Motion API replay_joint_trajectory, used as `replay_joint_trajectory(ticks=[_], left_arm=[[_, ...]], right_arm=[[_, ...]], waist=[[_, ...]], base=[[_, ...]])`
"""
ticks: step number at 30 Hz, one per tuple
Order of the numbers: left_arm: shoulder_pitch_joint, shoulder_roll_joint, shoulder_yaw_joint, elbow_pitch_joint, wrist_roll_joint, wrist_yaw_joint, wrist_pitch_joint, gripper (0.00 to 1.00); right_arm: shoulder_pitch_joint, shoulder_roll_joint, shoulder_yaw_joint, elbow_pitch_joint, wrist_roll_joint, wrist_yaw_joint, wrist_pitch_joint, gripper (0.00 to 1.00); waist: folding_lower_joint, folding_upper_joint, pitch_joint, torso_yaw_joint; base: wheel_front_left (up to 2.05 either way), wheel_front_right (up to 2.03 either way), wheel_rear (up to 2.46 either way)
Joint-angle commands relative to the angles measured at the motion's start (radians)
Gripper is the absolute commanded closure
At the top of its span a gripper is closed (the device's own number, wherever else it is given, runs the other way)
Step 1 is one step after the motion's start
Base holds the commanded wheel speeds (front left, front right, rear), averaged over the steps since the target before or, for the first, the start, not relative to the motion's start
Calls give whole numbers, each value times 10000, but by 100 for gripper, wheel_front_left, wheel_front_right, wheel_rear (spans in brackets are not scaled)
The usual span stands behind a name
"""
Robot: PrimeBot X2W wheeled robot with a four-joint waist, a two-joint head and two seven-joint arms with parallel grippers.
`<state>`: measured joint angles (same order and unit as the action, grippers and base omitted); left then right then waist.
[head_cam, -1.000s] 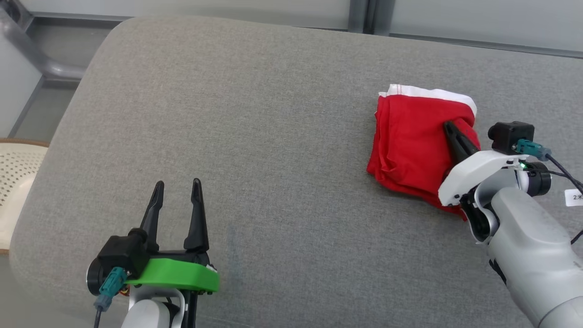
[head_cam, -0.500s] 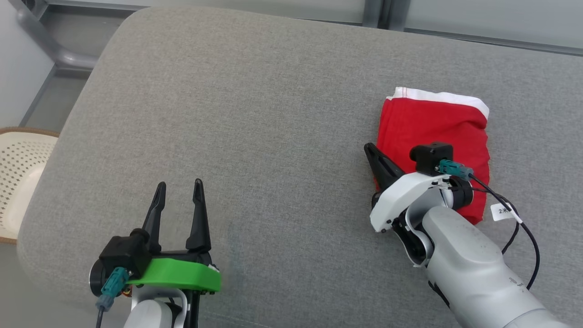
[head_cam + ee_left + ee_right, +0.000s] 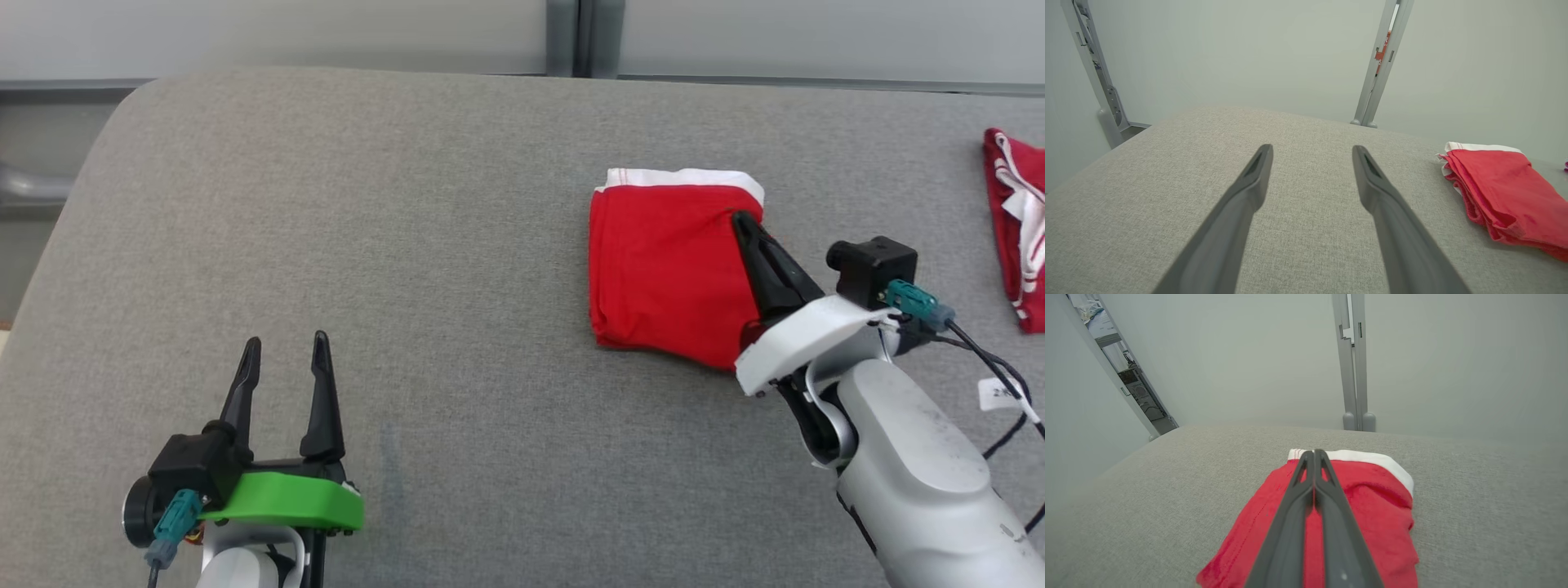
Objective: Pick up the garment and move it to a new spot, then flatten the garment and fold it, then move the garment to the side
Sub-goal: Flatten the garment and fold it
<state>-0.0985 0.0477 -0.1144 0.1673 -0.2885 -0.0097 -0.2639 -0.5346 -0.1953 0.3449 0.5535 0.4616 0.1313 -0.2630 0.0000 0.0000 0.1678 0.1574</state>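
Garment: red shorts (image 3: 661, 269) with a white waistband, lying in a compact folded rectangle on the grey padded surface (image 3: 408, 204), right of centre.
Right gripper: right gripper (image 3: 741, 220) has its fingers pressed together with no cloth visibly pinched. The tips are over the shorts' upper right corner, and contact cannot be told.
Left gripper: left gripper (image 3: 284, 347) has its fingers spread and empty, over bare surface well apart from the shorts.
Other: second red garment (image 3: 1016, 237) at the far right edge.
Done: flattening and folding look complete.
Left: probably the move to the side.
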Motion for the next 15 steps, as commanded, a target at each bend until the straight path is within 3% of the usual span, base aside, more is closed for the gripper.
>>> replay_joint_trajectory(ticks=[1, 4, 5, 6, 7, 8, 15], left_arm=[[165, 60, 140, 15, 179, -40, 1, 0], [290, 59, 426, 38, 260, -46, 1, 0], [346, 60, 549, 20, 320, -50, 1, 0], [413, 59, 675, 3, 355, -51, 1, 0], [465, 60, 759, -15, 377, -63, -1, 0], [537, 60, 869, -25, 423, -79, 1, 0], [981, 59, 1460, -63, 772, -175, -1, 0]], right_arm=[[336, -123, -171, -232, -183, -14, -21, 100], [876, -247, -548, -733, -386, -14, -21, 100], [1099, -271, -672, -933, -482, -14, -21, 83], [1328, -273, -758, -1120, -583, -14, -22, 51], [1523, -281, -841, -1263, -670, -14, -22, 29], [1757, -287, -999, -1434, -740, -14, -22, 0], [3119, -132, -1588, -2365, -930, -14, -22, 0]], waist=[[0, 0, -401, -561], [0, 0, -569, -874], [0, 0, -636, -991], [0, 0, -699, -1114], [0, 0, -744, -1201], [0, 0, -814, -1304], [0, 0, -1179, -1828]], base=[[0, 0, 0], [0, 0, 0], [0, 0, 0], [0, 0, 0], [0, 0, 0], [0, 0, 0], [0, 0, 0]])
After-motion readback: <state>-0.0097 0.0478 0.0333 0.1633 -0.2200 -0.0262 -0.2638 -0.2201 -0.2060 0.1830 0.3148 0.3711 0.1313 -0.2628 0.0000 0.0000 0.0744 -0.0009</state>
